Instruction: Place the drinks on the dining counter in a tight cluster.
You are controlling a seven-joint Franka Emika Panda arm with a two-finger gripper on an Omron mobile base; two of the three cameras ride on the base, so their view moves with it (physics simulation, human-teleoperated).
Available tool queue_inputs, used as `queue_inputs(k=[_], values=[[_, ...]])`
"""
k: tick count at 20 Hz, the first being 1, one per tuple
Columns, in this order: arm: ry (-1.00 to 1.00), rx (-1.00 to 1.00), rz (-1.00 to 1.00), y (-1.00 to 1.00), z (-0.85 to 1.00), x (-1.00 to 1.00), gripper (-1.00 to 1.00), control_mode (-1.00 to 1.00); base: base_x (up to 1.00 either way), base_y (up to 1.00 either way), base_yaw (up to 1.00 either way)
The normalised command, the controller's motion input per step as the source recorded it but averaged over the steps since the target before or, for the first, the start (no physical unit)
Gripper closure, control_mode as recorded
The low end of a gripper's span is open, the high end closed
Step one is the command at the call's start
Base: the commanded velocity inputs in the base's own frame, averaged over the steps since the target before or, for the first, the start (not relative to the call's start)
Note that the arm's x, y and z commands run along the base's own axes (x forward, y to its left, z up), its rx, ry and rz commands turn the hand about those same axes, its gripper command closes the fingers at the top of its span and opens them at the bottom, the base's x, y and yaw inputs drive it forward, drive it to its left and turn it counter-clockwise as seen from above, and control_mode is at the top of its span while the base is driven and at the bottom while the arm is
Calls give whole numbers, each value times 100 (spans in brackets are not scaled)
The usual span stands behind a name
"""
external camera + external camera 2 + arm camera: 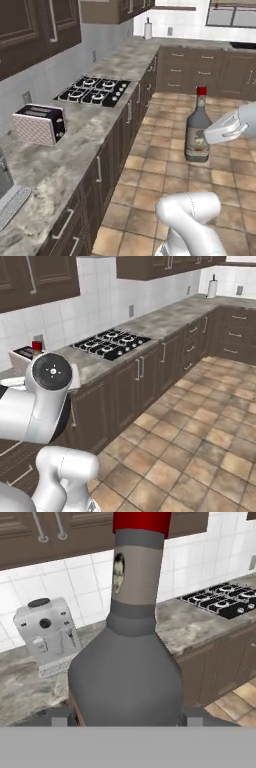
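arm (192, 215): glossy white, rounded tube links
joint cap (52, 372): black disc in a white rim, small white centre mark with a ring of dots, dark band behind it
hand (227, 127): white, tapered shell
finish: smooth

Flat, even rendered light with faint shadows and no glare; all views look soft and low-resolution.

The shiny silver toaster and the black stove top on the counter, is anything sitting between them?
No. In the left base view, just bare marbled counter lies between the silver toaster and the black stove top.
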Motion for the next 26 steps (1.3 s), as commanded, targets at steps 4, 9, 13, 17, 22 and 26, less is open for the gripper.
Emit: queue_inputs(k=[4,9,13,17,22,26], values=[[0,0,0,0,0,0,100,100,55,-18,-69],[0,0,0,0,0,0,100,100,16,0,-89],[0,0,0,0,0,0,100,100,49,5,-79],[0,0,0,0,0,0,100,100,81,29,-69],[0,0,0,0,0,0,100,100,25,27,-90],[0,0,0,0,0,0,100,100,33,43,-86]])
